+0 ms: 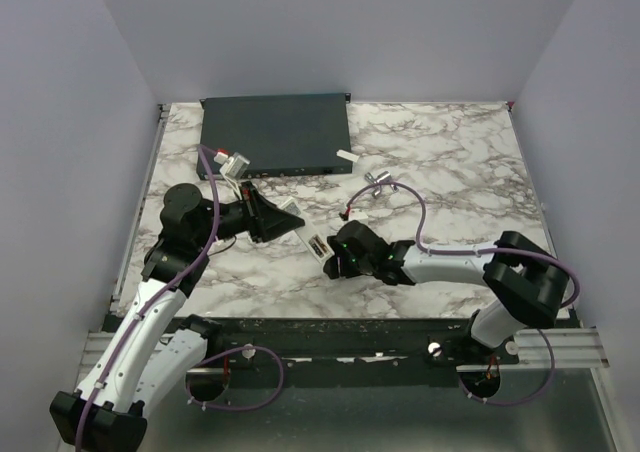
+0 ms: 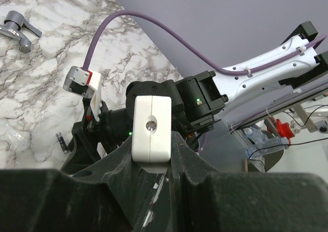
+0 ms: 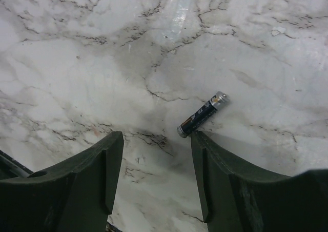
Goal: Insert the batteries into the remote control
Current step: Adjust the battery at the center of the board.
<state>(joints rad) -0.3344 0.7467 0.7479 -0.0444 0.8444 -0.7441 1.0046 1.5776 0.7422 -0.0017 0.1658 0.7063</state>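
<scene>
Left hand point(image 2: 152, 162): clamped on a slim white plastic remote control point(image 2: 151, 124), pinching its sides. Right hand point(image 3: 156, 138): spread above white marble desk point(image 3: 77, 62); one slim dark cylindrical battery point(image 3: 202, 115) lies flat, just beside one fingertip point(image 3: 201, 150).

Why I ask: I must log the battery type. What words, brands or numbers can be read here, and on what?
On the battery: light print on the dark wrap, too blurred to read.
On the remote control: no writing on the end that shows.
On the dark-grey box: nothing large enough to read.
</scene>
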